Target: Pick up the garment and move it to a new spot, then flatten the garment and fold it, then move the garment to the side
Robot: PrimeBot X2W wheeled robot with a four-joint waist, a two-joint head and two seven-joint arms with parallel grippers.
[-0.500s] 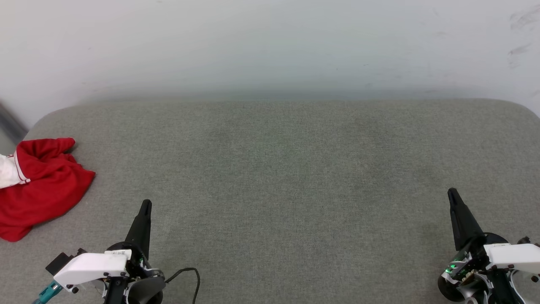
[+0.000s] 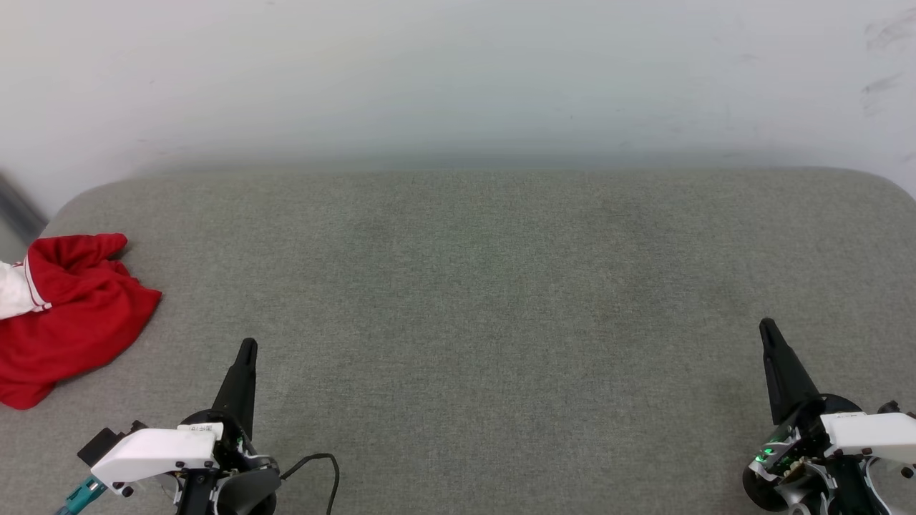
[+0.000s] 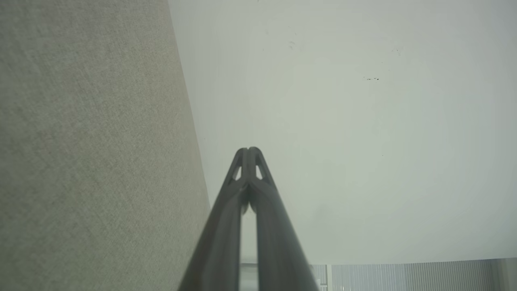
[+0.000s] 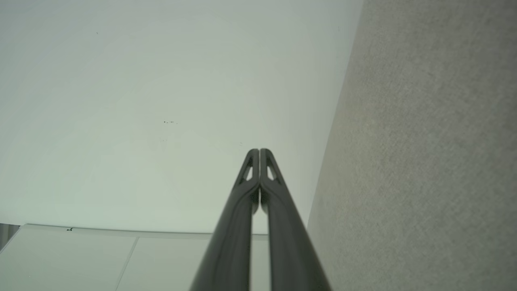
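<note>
From the head, the left gripper [image 2: 246, 348] rests low by the near edge of the grey, woven-fabric padded surface [image 2: 486, 300], towards its left. It points away at the plain white wall [image 2: 458, 71] with a slight rightward lean, and its tips are closed. The right gripper [image 2: 767, 327] sits by the near right corner, leaning slightly left, and is also closed. One soft, thin red garment [image 2: 79, 322] with a white striped-trim sleeve lies crumpled at the surface's left edge. Its long axis seems to run along that edge, though the frame cuts it off.

In the left wrist view, two dark fingers [image 3: 226, 226] meet at the tips, empty, level over the surface.

The right wrist view shows two more dark fingers, pressed together and holding nothing.
</note>
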